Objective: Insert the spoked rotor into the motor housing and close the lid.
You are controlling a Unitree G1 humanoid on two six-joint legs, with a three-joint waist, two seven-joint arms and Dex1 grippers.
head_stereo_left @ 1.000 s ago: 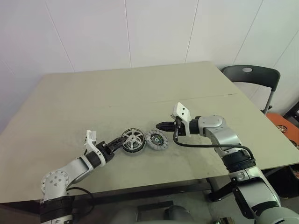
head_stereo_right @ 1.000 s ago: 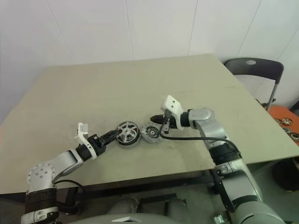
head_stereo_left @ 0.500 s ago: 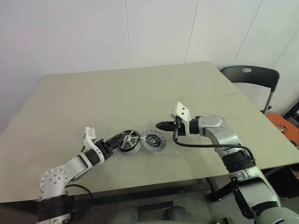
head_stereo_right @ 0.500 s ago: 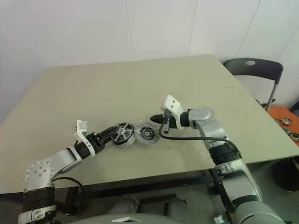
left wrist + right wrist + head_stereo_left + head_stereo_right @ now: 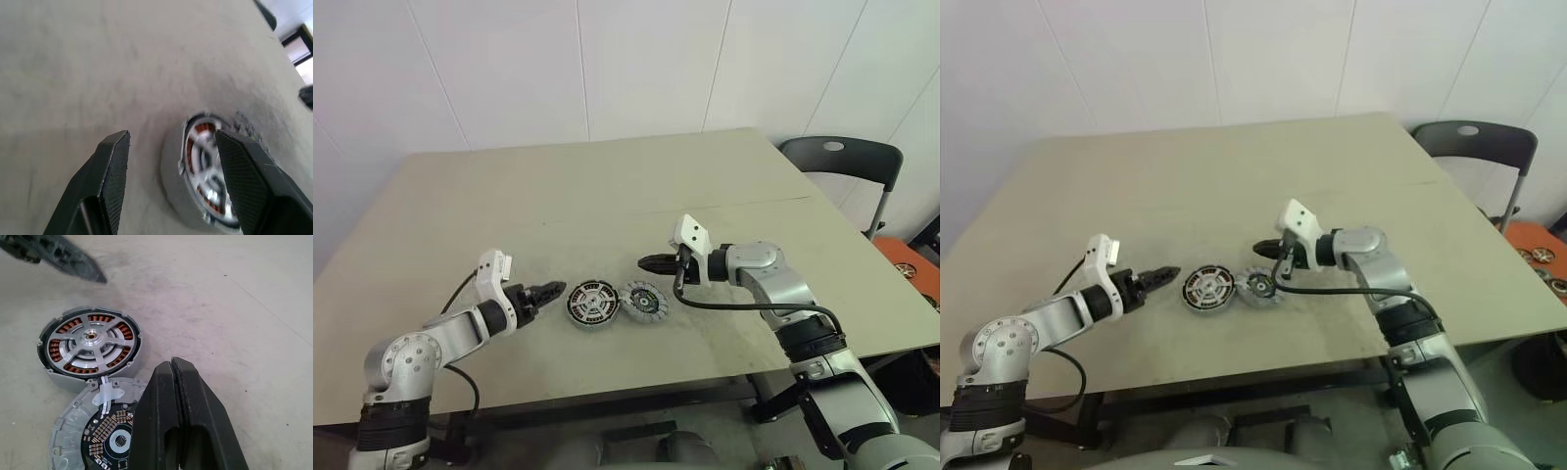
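A round part (image 5: 592, 303) lies flat on the table. It has a black rim and silver spokes like the lid (image 5: 90, 343), and copper-brown windings like the motor housing's show through the spokes. Touching its right side lies a flat grey disc with a dark, radially marked middle, a circuit board (image 5: 644, 300). My left gripper (image 5: 545, 290) is open just left of the spoked part, holding nothing. My right gripper (image 5: 646, 261) hovers shut and empty just behind the grey disc (image 5: 93, 431), pointing left.
The beige table (image 5: 607, 196) stretches far behind the parts; its front edge (image 5: 636, 387) is close below them. A dark chair (image 5: 842, 157) stands off the table's right corner, with orange items (image 5: 903, 258) on the floor beyond.
My left gripper has opened, let go of the spoked part and drawn back to the left. The part was tilted up half a second ago; it now lies flat. The right arm has stayed put.
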